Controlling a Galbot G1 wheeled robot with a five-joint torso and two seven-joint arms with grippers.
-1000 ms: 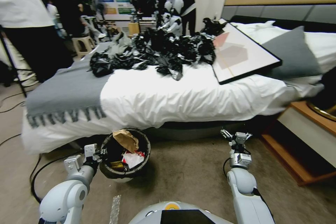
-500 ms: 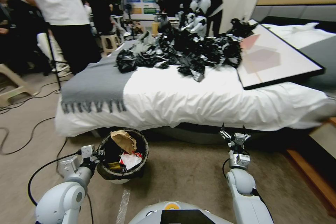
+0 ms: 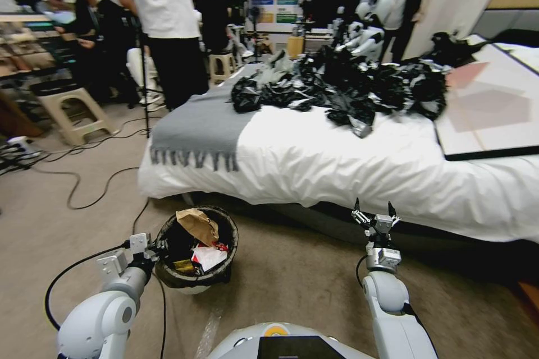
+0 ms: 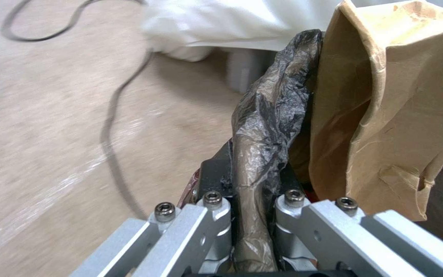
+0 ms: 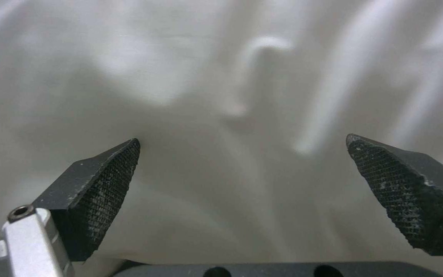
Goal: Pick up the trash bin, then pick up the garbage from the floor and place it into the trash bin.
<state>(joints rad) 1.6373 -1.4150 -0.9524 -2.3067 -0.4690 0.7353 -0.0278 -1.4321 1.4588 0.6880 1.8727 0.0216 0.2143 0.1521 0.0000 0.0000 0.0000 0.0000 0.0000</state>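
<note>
So the left pincer is clamped tight on the rim of the small round white plastic trash bin with the dark bag liner folded over its edge. In the left wrist view you can see the crinkly dark liner squeezed right between the two metal fingers, so it's definitely gripping. The bin sits just in front of the bed with the white duvet, near the bed's foot end, and whether its base touches the beige carpet floor I honestly can't tell. Inside it there's a crumpled brown paper bag poking up above the rim, plus a red-and-white wrapper and a bit of yellow wrapper lower down. In the left wrist view the brown bag is pressed right up against the liner. The right pincer is off to the bin's right, well apart from it, held up in front of the bed's side with its two black ridged fingertips spread wide and nothing between them, just white bedding behind. On top of the bed behind the bin there's a grey fringed throw and a big heap of shiny black plastic sheeting.
</note>
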